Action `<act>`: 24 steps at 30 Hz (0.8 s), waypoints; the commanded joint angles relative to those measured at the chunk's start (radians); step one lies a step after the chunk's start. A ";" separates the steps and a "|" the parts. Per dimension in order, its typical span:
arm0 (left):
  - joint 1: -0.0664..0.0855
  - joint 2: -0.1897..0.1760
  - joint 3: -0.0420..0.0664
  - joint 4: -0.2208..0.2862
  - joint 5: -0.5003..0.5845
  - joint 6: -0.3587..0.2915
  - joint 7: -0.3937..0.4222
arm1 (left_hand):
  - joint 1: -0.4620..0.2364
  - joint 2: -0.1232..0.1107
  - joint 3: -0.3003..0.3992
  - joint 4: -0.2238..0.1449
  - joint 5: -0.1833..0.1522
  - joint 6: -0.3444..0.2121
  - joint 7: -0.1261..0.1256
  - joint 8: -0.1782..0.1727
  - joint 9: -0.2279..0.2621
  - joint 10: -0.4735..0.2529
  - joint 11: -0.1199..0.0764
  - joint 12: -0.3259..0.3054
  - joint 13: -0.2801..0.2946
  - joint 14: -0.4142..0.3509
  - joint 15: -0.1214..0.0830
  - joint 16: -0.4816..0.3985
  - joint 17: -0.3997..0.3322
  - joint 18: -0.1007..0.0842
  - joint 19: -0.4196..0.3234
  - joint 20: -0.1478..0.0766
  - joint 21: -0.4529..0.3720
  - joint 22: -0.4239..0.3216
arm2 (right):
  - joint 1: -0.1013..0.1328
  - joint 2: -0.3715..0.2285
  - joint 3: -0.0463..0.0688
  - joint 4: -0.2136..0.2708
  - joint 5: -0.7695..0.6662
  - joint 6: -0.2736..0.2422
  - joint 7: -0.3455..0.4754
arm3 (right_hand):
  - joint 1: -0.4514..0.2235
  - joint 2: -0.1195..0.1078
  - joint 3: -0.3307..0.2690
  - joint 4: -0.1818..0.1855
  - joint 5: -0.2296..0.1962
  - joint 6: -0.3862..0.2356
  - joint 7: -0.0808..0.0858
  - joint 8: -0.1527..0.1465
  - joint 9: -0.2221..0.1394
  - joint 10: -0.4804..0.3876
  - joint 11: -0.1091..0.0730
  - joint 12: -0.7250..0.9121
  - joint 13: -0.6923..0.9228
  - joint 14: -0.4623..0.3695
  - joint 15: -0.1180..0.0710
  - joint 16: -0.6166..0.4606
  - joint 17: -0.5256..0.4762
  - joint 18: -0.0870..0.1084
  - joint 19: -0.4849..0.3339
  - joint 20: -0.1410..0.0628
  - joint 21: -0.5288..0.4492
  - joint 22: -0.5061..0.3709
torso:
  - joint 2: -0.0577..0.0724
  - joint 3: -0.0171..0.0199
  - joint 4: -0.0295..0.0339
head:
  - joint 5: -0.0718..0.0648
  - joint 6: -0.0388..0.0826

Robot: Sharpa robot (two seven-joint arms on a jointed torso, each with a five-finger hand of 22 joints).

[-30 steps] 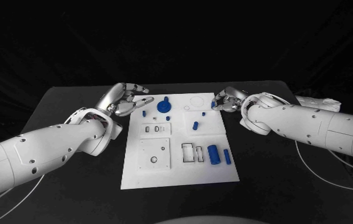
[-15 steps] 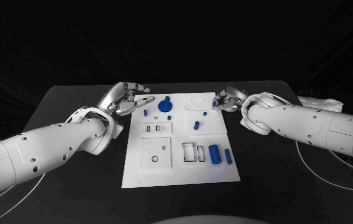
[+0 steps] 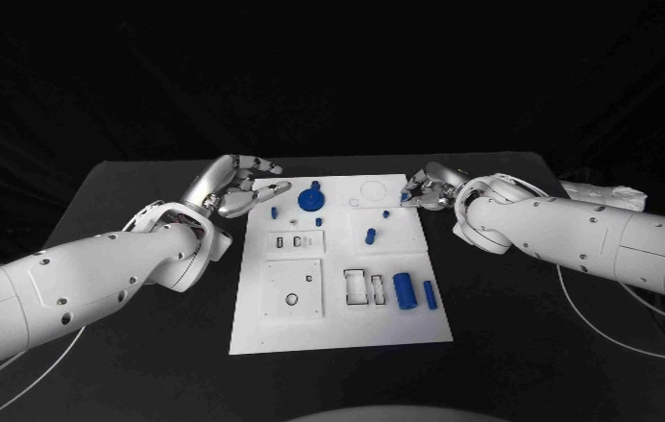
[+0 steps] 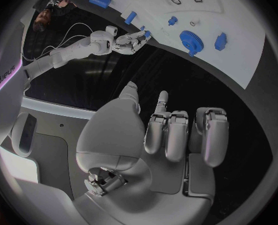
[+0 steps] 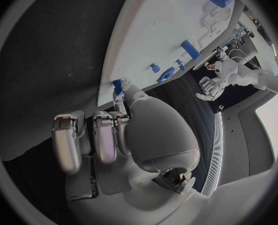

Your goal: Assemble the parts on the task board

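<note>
Black tabletop (image 3: 153, 345) is carrying the white task board (image 3: 339, 331) in the middle, and I am seeing most of the job as undone: the blue parts are lying loose on it, the big cylinder (image 3: 404, 290) and a slimmer bar (image 3: 429, 293) beside the rectangular slots near me, the gear-like disc (image 3: 310, 198) at the far end, small pegs scattered between, and several sockets are looking empty. My left hand (image 3: 235, 186) is hovering just off the board's far left corner, fingers loosely curled and holding nothing. My right hand (image 3: 426, 189) is sitting at the far right edge, fingertips closing on a small blue part (image 5: 117, 86) right at the board's rim; I judge it pinched, not yet placed. Compared with a second ago, nothing is shifting: both hands and every part are staying put.
</note>
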 commanded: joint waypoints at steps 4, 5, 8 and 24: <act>0.000 0.002 0.001 0.002 -0.002 0.002 0.011 | -0.003 0.009 -0.006 0.002 0.006 0.006 -0.002 -0.003 0.000 0.106 -0.002 0.002 0.263 0.104 -0.007 0.003 0.264 -0.007 0.105 0.003 0.002 0.263 | -0.003 -0.001 -0.002 0.007 -0.024 -0.005 -0.005 | 0.022 0.019 0.003 -0.005 0.005 0.025 -0.001 0.008 0.012 0.107 0.012 -0.006 0.262 0.106 0.001 0.004 0.263 -0.007 0.105 -0.003 0.004 0.263 | 0.000 -0.0002 0.0010 | 0.003 -0.002; 0.000 0.002 0.001 0.001 -0.002 0.002 0.011 | -0.003 0.009 -0.006 0.002 0.006 0.006 -0.002 -0.003 0.000 0.106 -0.002 0.002 0.263 0.104 -0.007 0.003 0.264 -0.007 0.105 0.003 0.002 0.263 | -0.003 -0.001 -0.002 0.009 -0.024 -0.011 -0.002 | 0.024 0.019 0.003 -0.007 0.005 0.024 0.000 0.006 0.012 0.107 0.012 -0.006 0.262 0.106 0.002 0.004 0.263 -0.007 0.105 -0.003 0.004 0.263 | 0.000 -0.0002 0.0013 | 0.003 -0.002; 0.000 0.003 0.001 0.000 -0.002 0.002 0.011 | -0.003 0.009 -0.006 0.002 0.006 0.006 -0.002 -0.003 0.000 0.106 -0.002 0.002 0.263 0.104 -0.007 0.003 0.264 -0.007 0.105 0.003 0.002 0.263 | -0.003 -0.003 -0.002 0.017 -0.018 -0.040 0.012 | 0.028 0.019 0.004 -0.009 0.006 0.024 0.001 0.005 0.011 0.107 0.013 -0.006 0.262 0.106 0.003 0.004 0.263 -0.007 0.105 -0.002 0.004 0.263 | -0.001 0.0003 0.0003 | 0.007 0.001; 0.000 0.013 0.001 -0.014 -0.002 0.006 0.013 | -0.003 0.009 -0.007 0.002 0.006 0.006 -0.002 -0.004 -0.001 0.106 -0.002 0.002 0.263 0.104 -0.007 0.003 0.264 -0.007 0.105 0.003 0.002 0.263 | 0.030 -0.023 0.003 0.144 0.023 -0.186 0.074 | 0.043 0.017 0.002 -0.022 0.013 0.049 0.011 0.007 0.013 0.107 0.023 -0.006 0.262 0.106 0.011 0.004 0.263 -0.007 0.105 0.004 0.004 0.263 | 0.000 -0.0003 0.0007 | 0.020 0.005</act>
